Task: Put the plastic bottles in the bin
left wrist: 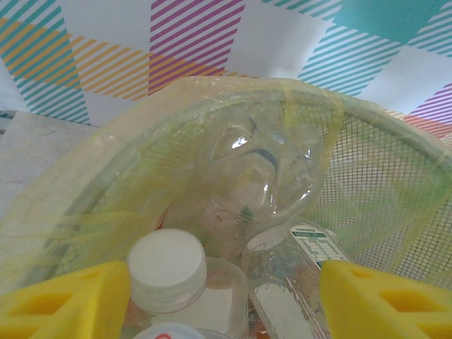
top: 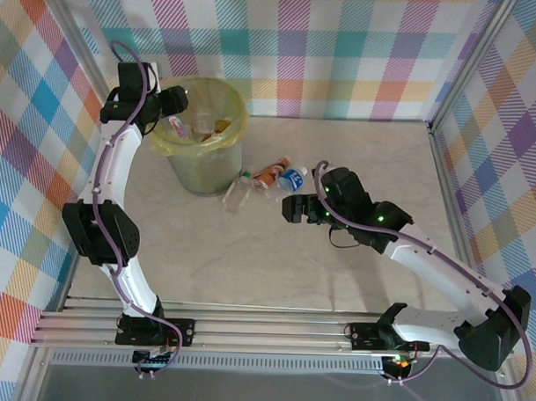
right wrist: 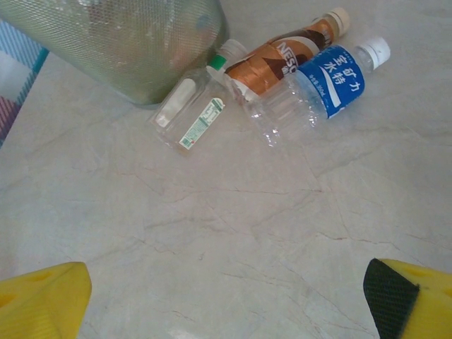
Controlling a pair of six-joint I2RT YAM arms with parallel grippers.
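Plastic bottles (right wrist: pixel 272 67) lie beside mesh bin (right wrist: pixel 120 42).

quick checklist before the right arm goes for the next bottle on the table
1. Right gripper open: ok, jaws wide apart over the bare table.
2. Targets left: ok, the blue-label bottle, brown-label bottle and green-capped clear bottle lie beside the bin.
3. Approach path: ok, nothing lies between the right gripper and those bottles.
4. White-capped bottle free of the left gripper: cannot tell, it sits against one finger though the jaws stand apart.
5. Bin mouth free for a drop: not ok, the left gripper hangs over it.
6. Room in bin: ok, bottles inside sit below the rim.
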